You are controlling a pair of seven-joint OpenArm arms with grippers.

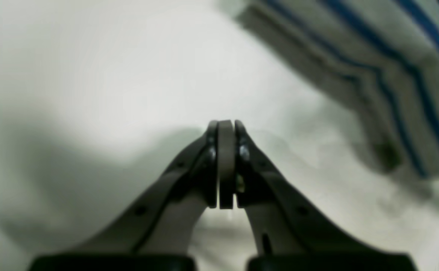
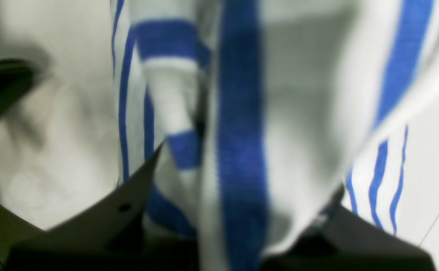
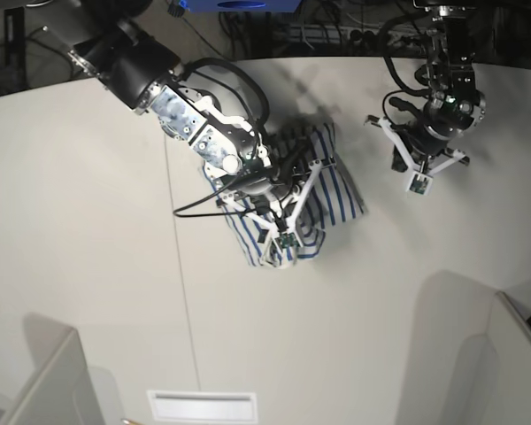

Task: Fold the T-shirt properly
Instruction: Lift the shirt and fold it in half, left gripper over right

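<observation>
The T-shirt (image 3: pixel 338 189), white with blue stripes, lies bunched on the white table (image 3: pixel 88 221) just right of centre. My right gripper (image 3: pixel 276 215) holds up the middle of its near side, and its arm hides part of the cloth. In the right wrist view striped cloth (image 2: pixel 242 113) fills the space between the dark fingers (image 2: pixel 136 188), so the right gripper (image 2: pixel 249 169) is shut on the T-shirt. My left gripper (image 1: pixel 225 126) is shut and empty, with its pads pressed together over bare table. A corner of the T-shirt (image 1: pixel 392 56) lies to its upper right. In the base view the left gripper (image 3: pixel 422 161) is off to the shirt's right.
Grey box walls stand at the near left (image 3: pixel 53 381) and near right (image 3: pixel 513 354) corners. A white slotted plate (image 3: pixel 202 405) sits at the front edge. Cables and equipment (image 3: pixel 319 31) crowd the far side beyond the table's curved edge.
</observation>
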